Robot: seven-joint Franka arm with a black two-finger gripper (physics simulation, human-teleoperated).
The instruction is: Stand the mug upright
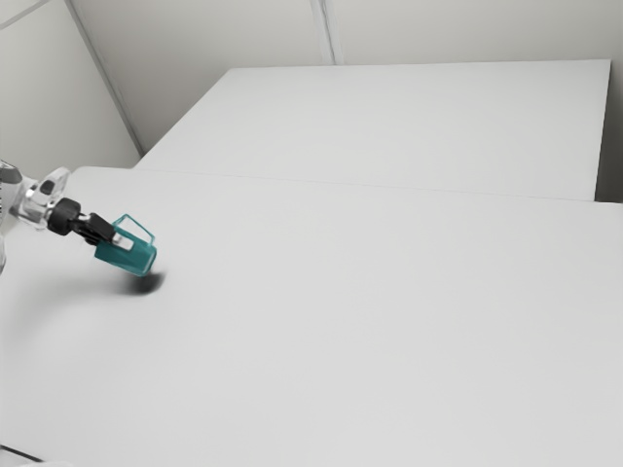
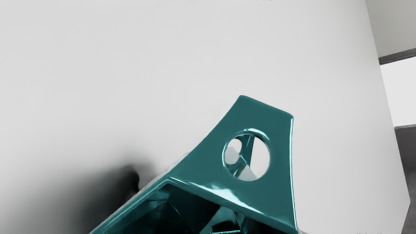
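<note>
Aslant, teal mug (image 1: 136, 258) (handle (image 1: 139, 225) uppermost), in gripper (image 1: 123, 242)

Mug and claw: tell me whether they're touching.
Touching. The exterior view shows the claw with a fingertip laid flat along the side of the tilted mug, no gap between them.

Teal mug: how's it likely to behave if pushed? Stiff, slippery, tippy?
The mug is probably stiff, judging by its crisp, undented edges. Its glossy highlights suggest a smooth surface that may slip. It leans well off vertical, so if set down at this angle it would likely tip.
</note>
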